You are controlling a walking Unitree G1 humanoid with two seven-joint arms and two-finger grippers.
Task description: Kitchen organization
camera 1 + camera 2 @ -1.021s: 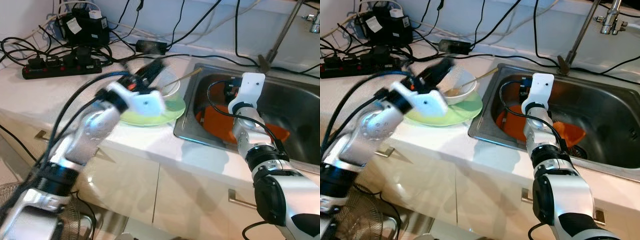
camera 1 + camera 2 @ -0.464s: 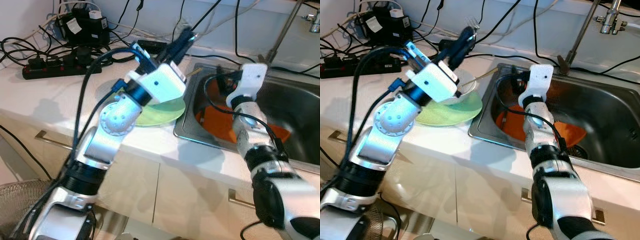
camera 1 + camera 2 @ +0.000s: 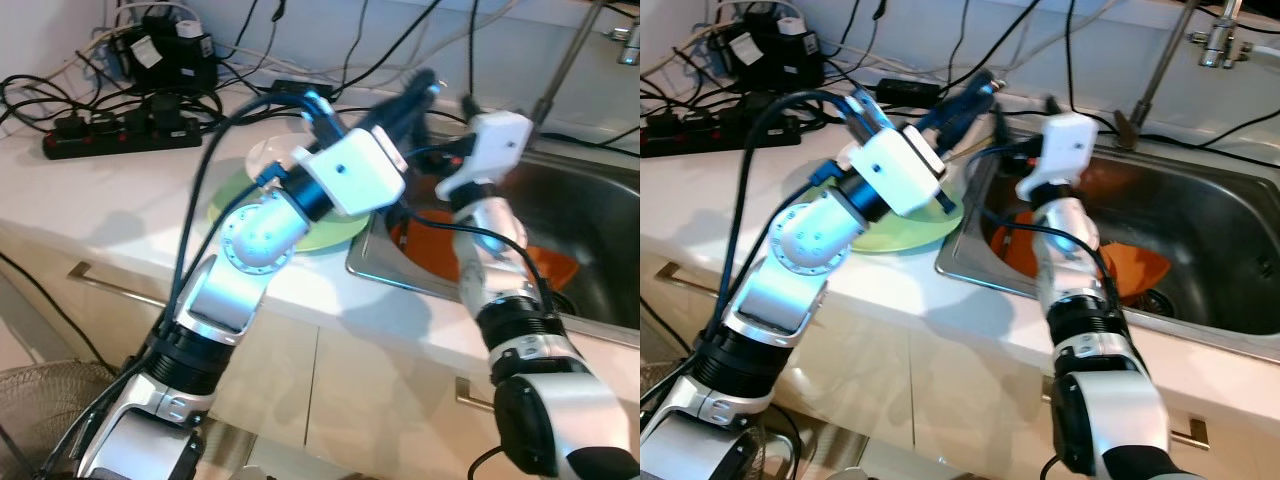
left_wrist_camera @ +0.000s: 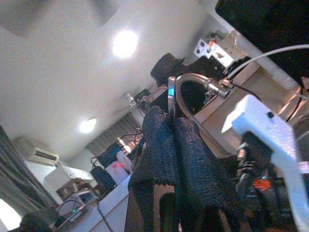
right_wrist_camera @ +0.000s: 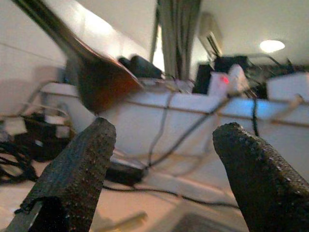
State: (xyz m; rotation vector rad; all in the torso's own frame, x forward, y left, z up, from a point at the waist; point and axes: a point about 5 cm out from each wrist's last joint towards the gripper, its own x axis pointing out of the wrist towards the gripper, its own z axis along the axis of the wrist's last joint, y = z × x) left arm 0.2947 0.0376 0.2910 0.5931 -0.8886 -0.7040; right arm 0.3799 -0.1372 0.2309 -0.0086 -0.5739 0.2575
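L wrist view, left tool [image 4: 173,145] shut, right tool [image 5: 164,145] open

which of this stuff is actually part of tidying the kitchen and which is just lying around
Part of the job:
- metal utensil, held in the shut left claw
- green plate
- white bowl
- orange item in the sink
- right claw, open

Lying about:
- power strip
- black adapter
- cables
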